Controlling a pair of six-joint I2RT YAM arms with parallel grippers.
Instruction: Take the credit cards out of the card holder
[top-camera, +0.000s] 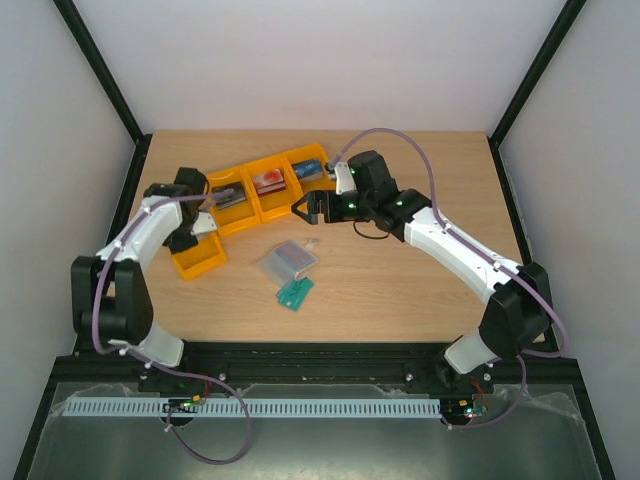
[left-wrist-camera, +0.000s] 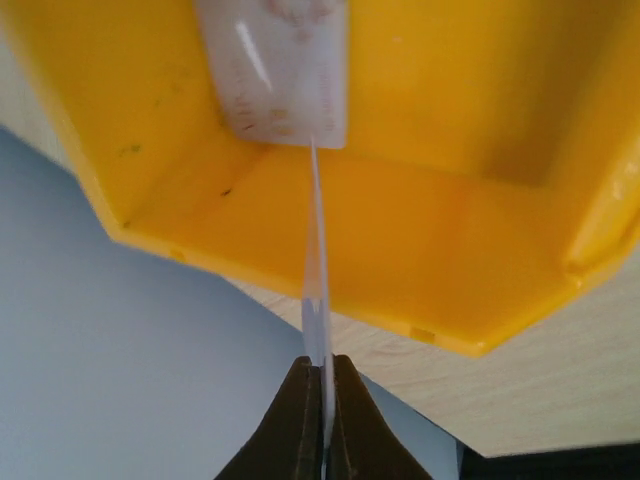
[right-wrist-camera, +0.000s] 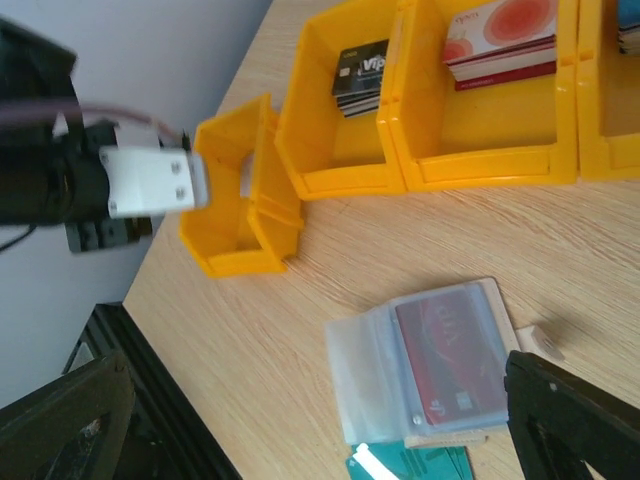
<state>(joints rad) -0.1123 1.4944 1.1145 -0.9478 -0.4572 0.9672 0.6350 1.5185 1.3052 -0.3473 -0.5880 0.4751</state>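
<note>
Step in hand, as we read it: dropping off a pulled card. The left jaws are clenched on a pale credit card held edge-on, which reaches forward from the jaws into the end yellow bin. A pale card face shows on the bin's floor beyond the jaws; we cannot tell whether that is a second card. The right jaws are spread wide and grasping nothing. The card holder lies open on the worktop between and below them, the dark red card still in its clear pocket, and a green card lies just nearer. Next, we judge, the left jaws must let go over the bin, then the red card needs sliding out. The left arm reaches forward and bends inward; the right arm is stretched leftward, its wrist hanging above the holder.
</note>
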